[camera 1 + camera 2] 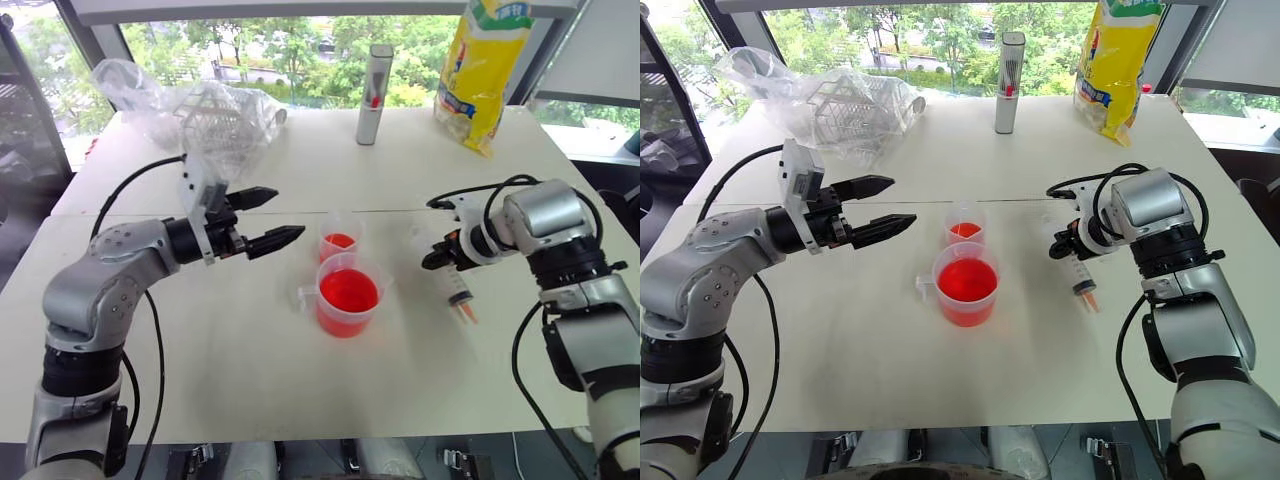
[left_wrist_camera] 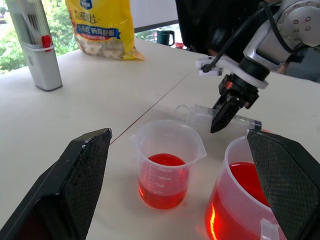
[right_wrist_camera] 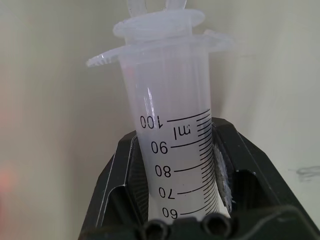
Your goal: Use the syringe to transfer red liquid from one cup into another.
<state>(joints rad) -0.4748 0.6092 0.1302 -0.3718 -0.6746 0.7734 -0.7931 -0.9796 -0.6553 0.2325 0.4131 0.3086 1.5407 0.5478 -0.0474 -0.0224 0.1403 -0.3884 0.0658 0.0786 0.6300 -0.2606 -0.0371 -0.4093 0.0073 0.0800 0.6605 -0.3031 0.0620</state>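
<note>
Holding the syringe (image 1: 1081,272) clamped in the right gripper (image 1: 1068,244) fingers, tip down by the desk (image 1: 890,370), right of both cups; left gripper (image 1: 880,207) fingers apart, idle; next move looks like setting it down or redipping the measuring cup (image 1: 965,284).

grey tube (image 1: 374,94), yellow bag (image 1: 483,70) — crumpled plastic (image 1: 190,108)
</note>
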